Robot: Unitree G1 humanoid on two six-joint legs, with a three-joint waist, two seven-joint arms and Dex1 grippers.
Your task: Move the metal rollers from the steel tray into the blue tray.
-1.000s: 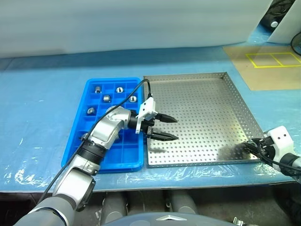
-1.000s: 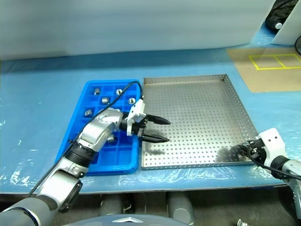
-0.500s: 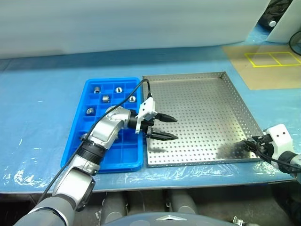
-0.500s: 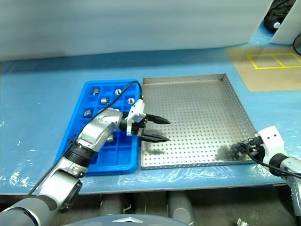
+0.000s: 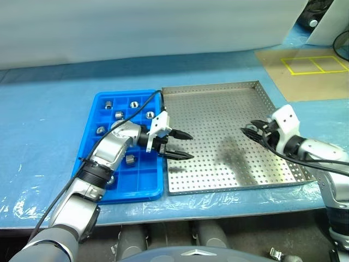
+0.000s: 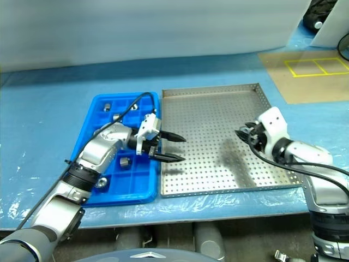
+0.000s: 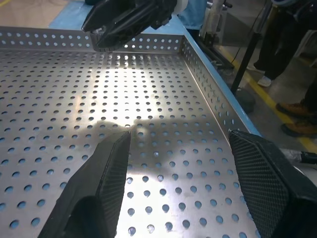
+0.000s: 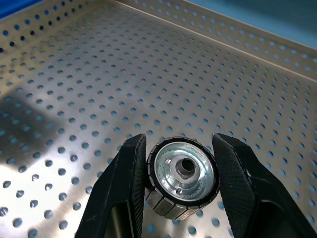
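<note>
The right gripper (image 8: 181, 181) pinches one small, shiny, silver-grey metal roller with a central hole (image 8: 182, 177) between its two black fingers, held above the perforated floor of the large, flat, silver-grey steel tray (image 5: 218, 117). The left gripper (image 5: 182, 146) hangs empty with its fingers spread over the steel tray's edge nearest the bright blue plastic tray with square compartments (image 5: 92, 125). Several more metal rollers (image 5: 134, 103) sit in that blue tray's compartments, behind and beside the left gripper, on the blue-covered table (image 5: 49, 109).
</note>
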